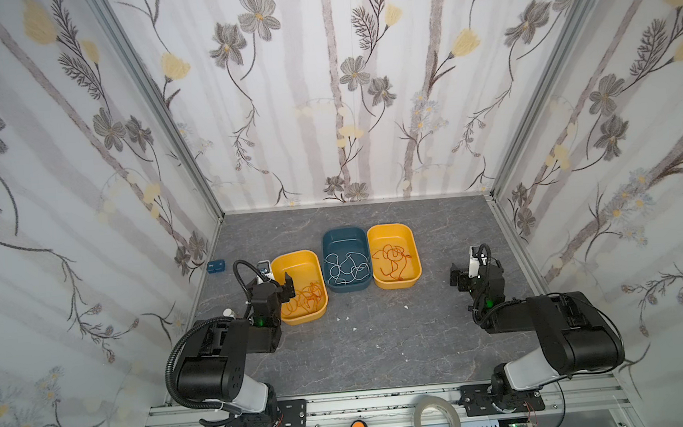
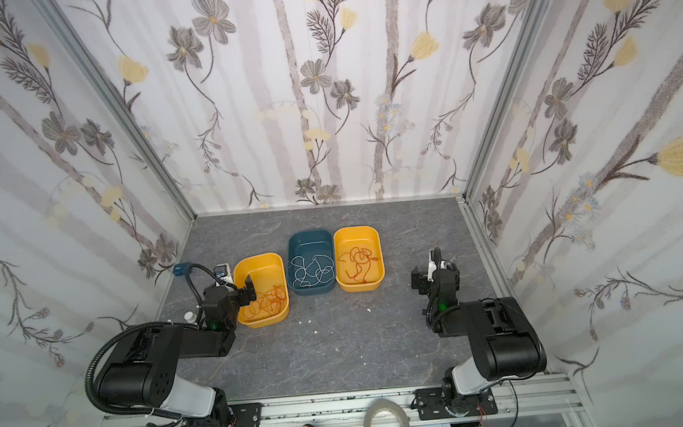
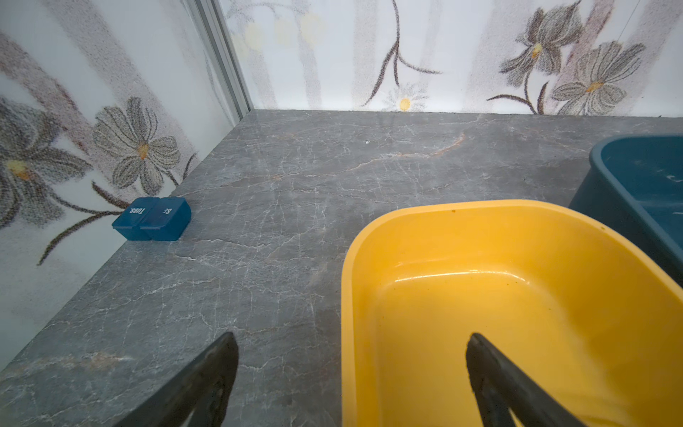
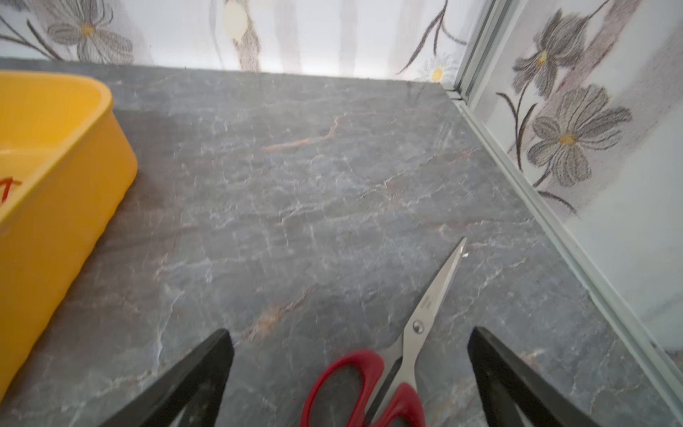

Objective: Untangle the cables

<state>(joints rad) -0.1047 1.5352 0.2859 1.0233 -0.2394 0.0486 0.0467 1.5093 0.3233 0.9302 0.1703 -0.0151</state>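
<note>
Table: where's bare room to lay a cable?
Free: table in front of the blue tray; the strip behind it to the back wall. Crowded: left pincer straddles the wall of the left yellow tray; scissors lie at the right pincer.

Bright, even light; wrist views slightly blurred.

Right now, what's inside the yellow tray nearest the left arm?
A tangle of orange cables in the near half; far half bare. The left gripper covers the tray's near-left corner.

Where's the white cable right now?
In both top views the white cable lies curled in the blue tray, between the left yellow tray and the right yellow tray.
</note>
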